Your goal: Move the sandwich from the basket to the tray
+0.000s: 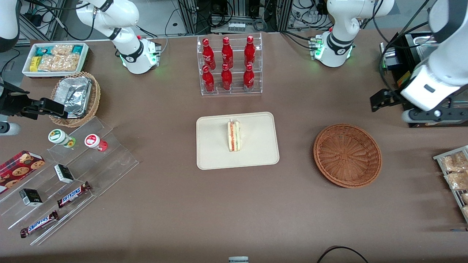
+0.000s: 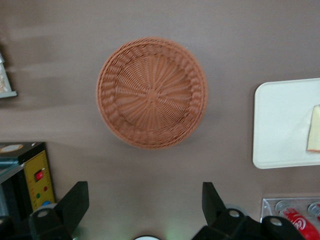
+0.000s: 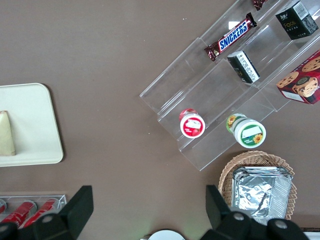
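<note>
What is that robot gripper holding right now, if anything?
Nothing. The gripper hangs open and empty above the table, beside the empty basket. The sandwich already lies on the tray, untouched.

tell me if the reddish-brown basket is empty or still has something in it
Empty. The basket shows only bare weave, the sandwich stands on the tray, and the open gripper hangs above the table beside the basket.

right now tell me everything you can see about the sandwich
The sandwich is a small triangular wedge of pale bread with pink and green filling layers showing along its cut face. It rests near the middle of the cream tray, clear of the rim. Nothing else touches it; the open tool is above the table beside the empty basket.
</note>
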